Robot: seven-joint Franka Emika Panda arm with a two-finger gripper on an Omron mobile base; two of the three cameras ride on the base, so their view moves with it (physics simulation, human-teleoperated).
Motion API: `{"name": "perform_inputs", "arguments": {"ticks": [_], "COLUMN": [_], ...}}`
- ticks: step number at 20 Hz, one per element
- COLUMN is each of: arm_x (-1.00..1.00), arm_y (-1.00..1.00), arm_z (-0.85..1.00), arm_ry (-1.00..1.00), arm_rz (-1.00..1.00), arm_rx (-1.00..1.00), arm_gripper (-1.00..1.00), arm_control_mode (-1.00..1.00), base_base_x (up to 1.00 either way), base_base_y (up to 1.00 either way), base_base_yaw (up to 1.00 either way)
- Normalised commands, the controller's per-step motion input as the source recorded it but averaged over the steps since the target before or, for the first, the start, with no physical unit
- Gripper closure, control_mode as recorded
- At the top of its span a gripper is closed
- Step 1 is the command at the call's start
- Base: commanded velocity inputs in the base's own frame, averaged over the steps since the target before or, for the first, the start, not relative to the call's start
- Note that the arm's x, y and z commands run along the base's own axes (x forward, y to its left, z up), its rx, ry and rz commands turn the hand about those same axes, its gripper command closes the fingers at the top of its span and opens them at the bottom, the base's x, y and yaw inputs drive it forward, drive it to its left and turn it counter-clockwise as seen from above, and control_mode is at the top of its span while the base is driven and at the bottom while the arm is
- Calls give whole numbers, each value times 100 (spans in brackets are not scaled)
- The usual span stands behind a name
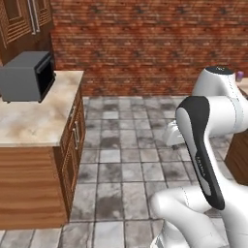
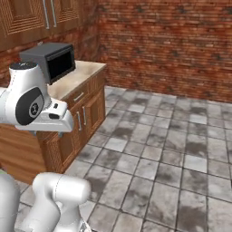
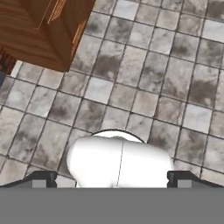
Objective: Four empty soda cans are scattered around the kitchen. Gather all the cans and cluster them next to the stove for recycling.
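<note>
the gripper [image 3: 112,178] looks straight down at the grey tile floor [image 3: 144,78], its two dark finger tips [image 3: 43,178] standing far apart with nothing between them — it carries no can. this reads as the searching or travelling step: the base is out on open floor, no can in reach. one small purple can [image 1: 239,75] peeks out at the far right of the left base view, on a surface past the arm's shoulder — well apart from the hand and above it. the next move likely calls for driving and turning toward it. across the floor, a black microwave [image 1: 26,75] sits on a beige counter [image 1: 38,121].
</note>
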Motion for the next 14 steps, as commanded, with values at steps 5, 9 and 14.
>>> {"name": "perform_inputs", "arguments": {"ticks": [5,9,14], "arm_x": [0,0,0], "arm_y": [0,0,0], "arm_z": [0,0,0], "arm_ry": [0,0,0], "arm_rz": [0,0,0], "arm_rx": [0,0,0], "arm_gripper": [-100,-100,-100], "arm_control_mode": [100,100,100], "base_base_x": [52,55,50], "base_base_y": [-32,-22,-7], "base_base_yaw": [-22,-23,-28]}}
